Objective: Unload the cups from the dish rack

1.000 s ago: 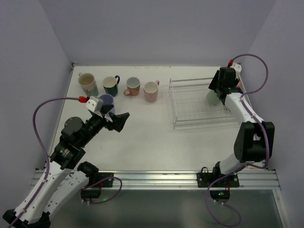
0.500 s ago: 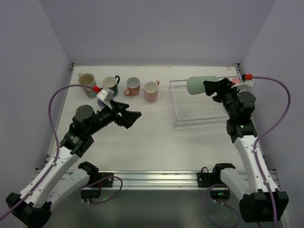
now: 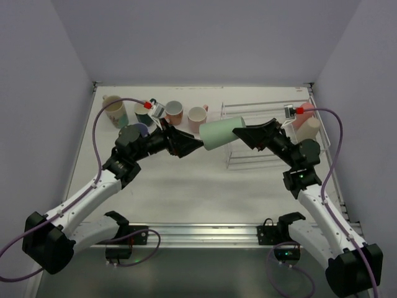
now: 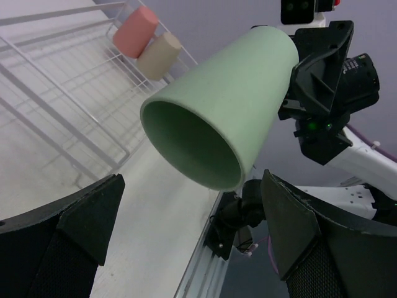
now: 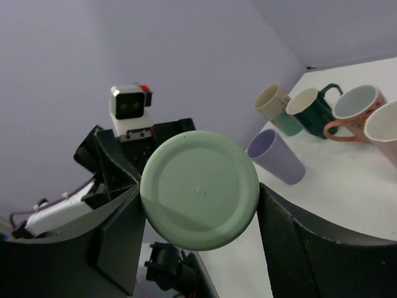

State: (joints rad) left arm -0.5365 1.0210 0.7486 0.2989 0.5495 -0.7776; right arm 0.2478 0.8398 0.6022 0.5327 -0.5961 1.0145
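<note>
My right gripper (image 3: 240, 133) is shut on a mint green tumbler (image 3: 217, 134) and holds it on its side in the air left of the dish rack (image 3: 257, 160). The right wrist view shows its base (image 5: 198, 189) between my fingers (image 5: 298, 248). My left gripper (image 3: 193, 144) is open, its fingers (image 4: 80, 226) just short of the tumbler's open mouth (image 4: 198, 139). A coral tumbler (image 3: 303, 114) and a cream tumbler (image 3: 309, 128) lie at the rack's right end. A cream mug (image 3: 113, 107), dark green mug (image 3: 144, 114), salmon mug (image 3: 173, 112), pink mug (image 3: 197, 115) and lavender tumbler (image 3: 139, 130) are on the table's far left.
The rack's wire bars (image 4: 62, 118) lie below and left of the tumbler in the left wrist view. The arm bases and a metal rail (image 3: 205, 233) run along the near edge. Purple walls close in the back and sides.
My right gripper has carried the mint green tumbler left, out over the rack's left side. My left arm has swung right and forward to meet its open end.
</note>
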